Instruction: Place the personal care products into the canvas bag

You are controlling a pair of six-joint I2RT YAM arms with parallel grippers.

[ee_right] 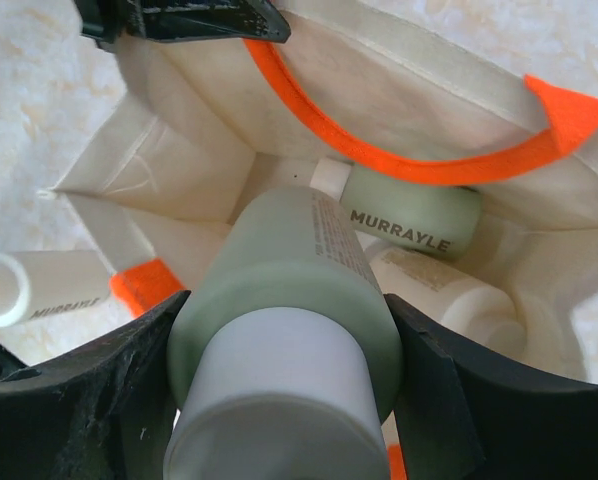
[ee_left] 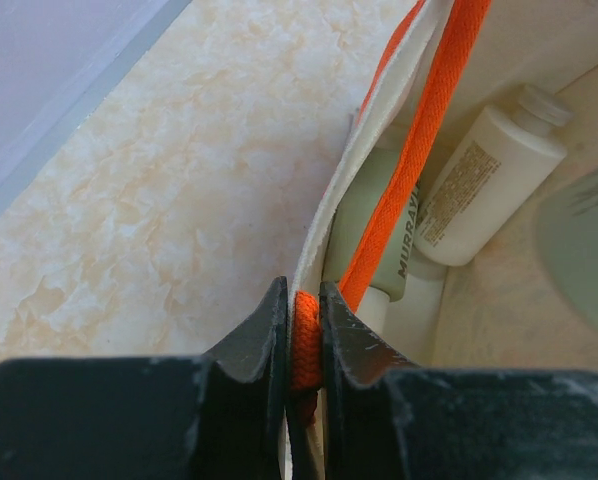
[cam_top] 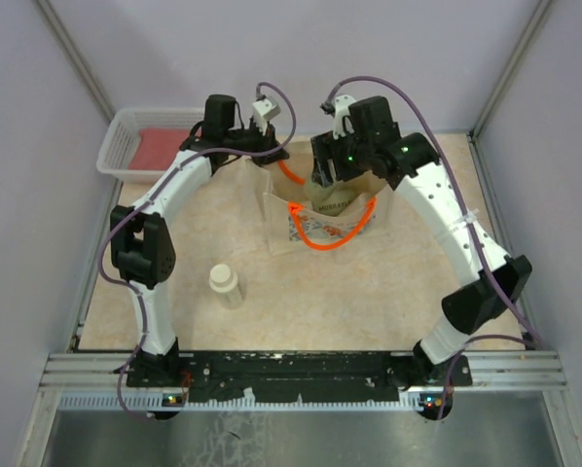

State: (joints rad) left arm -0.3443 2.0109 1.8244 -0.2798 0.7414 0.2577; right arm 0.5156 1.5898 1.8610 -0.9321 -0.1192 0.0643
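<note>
The canvas bag (cam_top: 315, 219) stands open mid-table. My left gripper (cam_top: 275, 156) is shut on its orange handle (ee_left: 304, 345) at the bag's rim, jaws pinching the strap (ee_left: 301, 297). My right gripper (cam_top: 326, 178) is shut on a pale green bottle (ee_right: 289, 270), held cap-up over the bag's mouth (ee_right: 287, 310). Inside the bag lie another pale green bottle (ee_right: 411, 215) and a cream bottle (ee_right: 449, 295); both also show in the left wrist view, the green one (ee_left: 389, 235) and the cream one (ee_left: 484, 180). One cream bottle (cam_top: 225, 284) stands on the table left of the bag (ee_right: 39, 290).
A white mesh basket (cam_top: 116, 146) with a flat red item (cam_top: 164, 146) sits at the back left corner. The second orange handle (cam_top: 330, 233) hangs over the bag's near side. Grey walls enclose the table on three sides.
</note>
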